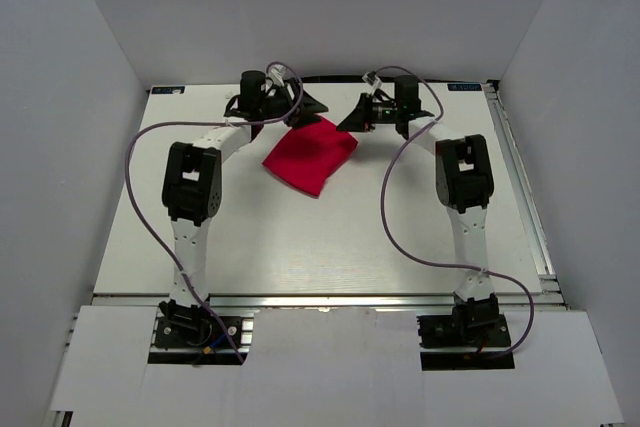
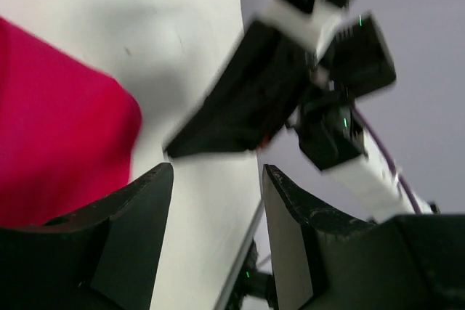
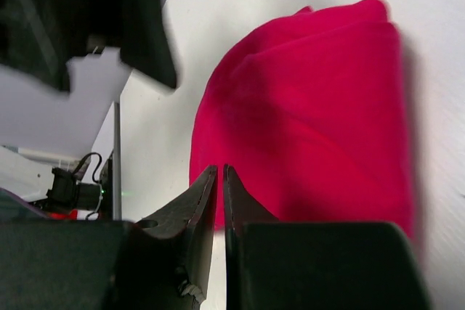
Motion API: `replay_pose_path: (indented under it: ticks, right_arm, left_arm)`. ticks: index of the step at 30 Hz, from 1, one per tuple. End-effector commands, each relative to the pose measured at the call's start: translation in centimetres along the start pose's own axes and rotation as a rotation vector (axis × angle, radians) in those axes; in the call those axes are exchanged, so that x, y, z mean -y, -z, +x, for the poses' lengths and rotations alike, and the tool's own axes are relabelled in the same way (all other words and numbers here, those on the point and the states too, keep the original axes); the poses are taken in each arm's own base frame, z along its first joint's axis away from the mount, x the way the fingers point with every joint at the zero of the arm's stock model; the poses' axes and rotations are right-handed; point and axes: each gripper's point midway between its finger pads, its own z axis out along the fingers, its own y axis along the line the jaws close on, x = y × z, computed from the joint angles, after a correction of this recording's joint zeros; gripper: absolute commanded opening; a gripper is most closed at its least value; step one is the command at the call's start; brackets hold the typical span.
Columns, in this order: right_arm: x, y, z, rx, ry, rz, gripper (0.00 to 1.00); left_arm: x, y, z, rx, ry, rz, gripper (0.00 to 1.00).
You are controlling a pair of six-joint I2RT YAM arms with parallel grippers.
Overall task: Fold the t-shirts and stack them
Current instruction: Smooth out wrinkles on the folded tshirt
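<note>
The t-shirts are one bright red folded cloth point(image 1: 310, 157) lying flat at the back middle of the white table. My left gripper point(image 1: 316, 107) hovers just behind the cloth's back left corner, open, with only bare table between its fingers point(image 2: 218, 172); the red cloth point(image 2: 58, 128) lies in front of it. At the back right corner my right gripper point(image 1: 348, 123) is shut. Its tips point(image 3: 220, 170) sit over the back edge of the cloth point(image 3: 312, 121), and no fabric shows pinched between them. The two grippers face each other closely.
White walls point(image 1: 90, 67) enclose the table point(image 1: 330, 237) at the back and sides. A metal rail point(image 1: 525, 207) runs along the right edge. Purple cables point(image 1: 140, 197) loop beside each arm. Both arm bases stand at the near edge.
</note>
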Motion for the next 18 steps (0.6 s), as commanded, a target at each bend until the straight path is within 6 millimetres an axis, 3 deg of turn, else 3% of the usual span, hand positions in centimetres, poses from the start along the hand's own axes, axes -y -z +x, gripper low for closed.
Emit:
replay_pose_path:
  ticks: [1,5,7,11,18]
  right_arm:
    - [-1.4,-1.2,0.9,-0.027,0.013,-0.011,0.14]
    - [-1.7,-2.4,2.7,-0.071,-0.007,-0.02,0.14]
    - [-1.6,-2.8,3.6,-0.09,-0.024,-0.019,0.14]
    - [-1.5,-3.6,6.4,-0.139,-0.081,-0.019,0.14]
    - [0.6,-3.4,10.1,-0.184,-0.165,0.048,0.13]
  left_arm:
    - [-2.4,-0.8,-2.8,0.077,0.016,-0.059,0.63]
    - [-4.2,-2.2,-3.8,0.08,0.035,-0.084,0.62]
    - [-6.0,-2.7,-3.5,0.068,0.06,-0.102,0.62]
    - [-7.3,-3.1,-2.6,0.048,0.085,-0.105,0.62]
    - [-9.7,-3.2,-2.4,0.059,0.113,-0.145,0.62]
